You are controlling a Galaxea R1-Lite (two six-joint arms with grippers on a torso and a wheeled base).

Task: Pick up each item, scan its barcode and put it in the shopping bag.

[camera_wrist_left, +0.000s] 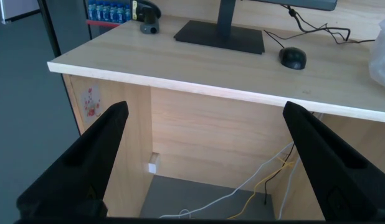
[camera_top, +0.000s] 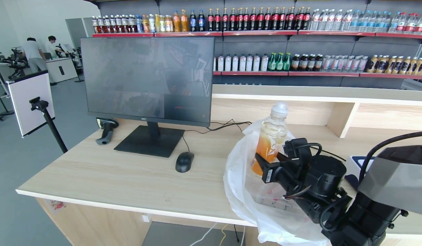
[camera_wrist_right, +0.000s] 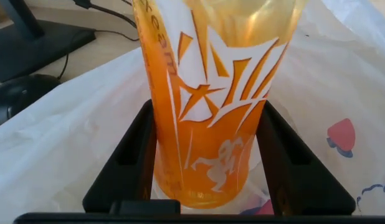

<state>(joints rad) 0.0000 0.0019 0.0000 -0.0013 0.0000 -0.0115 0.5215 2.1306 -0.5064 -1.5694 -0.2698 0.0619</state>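
An upright bottle of orange drink (camera_top: 269,143) with a white cap stands between the fingers of my right gripper (camera_top: 271,161), which is opening to let go of it. The bottle's base sits inside the mouth of the white plastic shopping bag (camera_top: 241,191), at the table's front right. In the right wrist view the black fingers (camera_wrist_right: 133,155) are on both sides of the orange bottle (camera_wrist_right: 211,124), with the shopping bag (camera_wrist_right: 74,124) spread behind it. My left gripper (camera_wrist_left: 202,158) hangs open and holds nothing, in front of and a little above the table edge (camera_wrist_left: 180,68).
A monitor (camera_top: 147,78) on a black stand occupies the back left of the wooden table (camera_top: 94,171). A handheld scanner (camera_top: 106,130) lies to its left and a black mouse (camera_top: 184,161) in front. A white and blue object (camera_top: 354,164) sits behind my right arm. Shelves of drinks line the far wall.
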